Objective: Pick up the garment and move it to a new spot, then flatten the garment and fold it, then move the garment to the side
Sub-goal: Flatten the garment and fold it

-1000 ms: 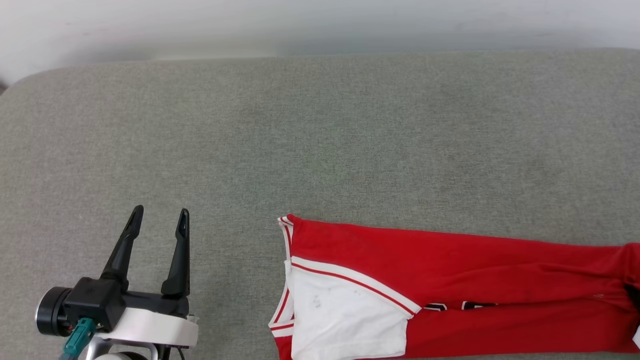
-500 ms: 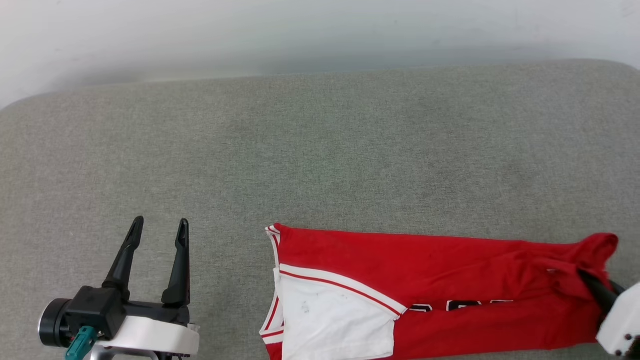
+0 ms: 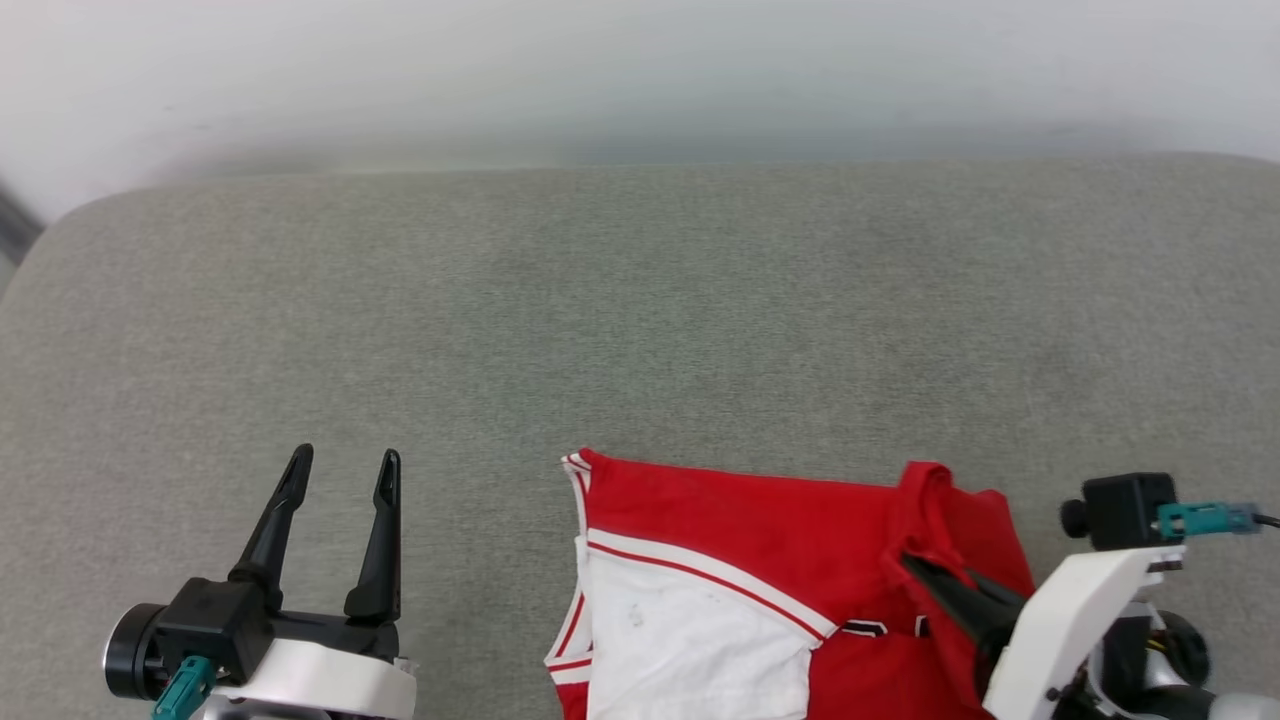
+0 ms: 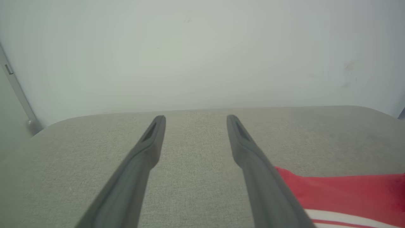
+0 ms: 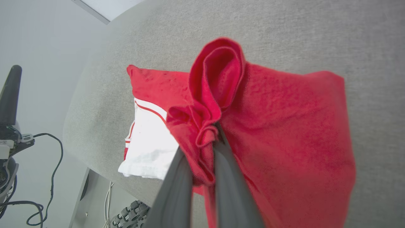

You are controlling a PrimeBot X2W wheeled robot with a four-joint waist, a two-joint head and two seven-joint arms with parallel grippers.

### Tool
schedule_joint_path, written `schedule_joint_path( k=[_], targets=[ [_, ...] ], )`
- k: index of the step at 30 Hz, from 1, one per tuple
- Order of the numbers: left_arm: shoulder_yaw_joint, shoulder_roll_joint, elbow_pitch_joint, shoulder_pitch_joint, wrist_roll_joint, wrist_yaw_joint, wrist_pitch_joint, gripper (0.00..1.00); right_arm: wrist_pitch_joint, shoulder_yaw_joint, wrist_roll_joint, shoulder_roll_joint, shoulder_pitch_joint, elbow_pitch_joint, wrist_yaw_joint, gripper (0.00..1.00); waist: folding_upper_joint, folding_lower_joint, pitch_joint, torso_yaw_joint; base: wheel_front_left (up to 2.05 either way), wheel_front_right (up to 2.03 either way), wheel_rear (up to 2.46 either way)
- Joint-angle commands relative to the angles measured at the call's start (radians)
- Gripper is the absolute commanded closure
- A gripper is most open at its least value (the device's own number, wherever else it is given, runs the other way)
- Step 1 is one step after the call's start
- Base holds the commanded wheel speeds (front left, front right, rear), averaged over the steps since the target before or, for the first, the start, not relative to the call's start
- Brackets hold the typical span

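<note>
Soft, matt red knit cloth makes up the garment [image 3: 760, 530], its white sleeve panel smoother, on a surface [image 3: 640, 320] of coarse grey woven fabric. The left gripper [image 3: 345, 455] and right gripper [image 3: 915, 565] have matt dark plastic fingers [image 3: 378, 540] on smooth white plastic wrist shells [image 3: 310, 680]. The far wall [image 3: 640, 70] looks pale, smooth and matt.

1. Reads as a robotics lab or test room, not a home.
2. Work area: a broad grey woven-fabric padded surface [image 3: 640, 300] with rounded far corners, backed by a bare white wall [image 3: 640, 60].
3. A thin grey metal strip [image 4: 17, 91] runs down the wall beyond the surface's far left corner.
4. Off the surface's near edge: loose black cables [image 5: 61, 152], a knobbly black rubber tyre [image 5: 131, 212], and pale bare floor.
</note>
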Motion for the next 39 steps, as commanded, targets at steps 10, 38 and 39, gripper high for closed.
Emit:
schedule_joint_path(
  k=[10, 38, 39],
  targets=[
    [-0.006, 0.004, 0.007, 0.011, -0.01, -0.001, -0.002, 0.0, -0.036, 0.122, 0.119, 0.049, -0.065, 0.07, 0.0, 1.0, 0.0, 0.0, 0.001, 0.07, 0.0, 0.0, 0.0],
    [-0.007, 0.0, 0.014, 0.007, -0.007, -0.001, -0.002, 0.0, -0.256, 0.393, 0.216, 0.048, -0.322, 0.346, 0.0, 0.0, 0.0, 0.0, 0.005, 0.09, 0.0, 0.0, 0.0],
    [-0.006, 0.001, 0.013, 0.005, -0.006, -0.001, -0.002, 0.0, -0.258, 0.375, 0.187, 0.048, -0.332, 0.341, 0.0, 0.0, 0.0, 0.0, 0.005, 0.083, 0.0, 0.0, 0.0]
  ],
)
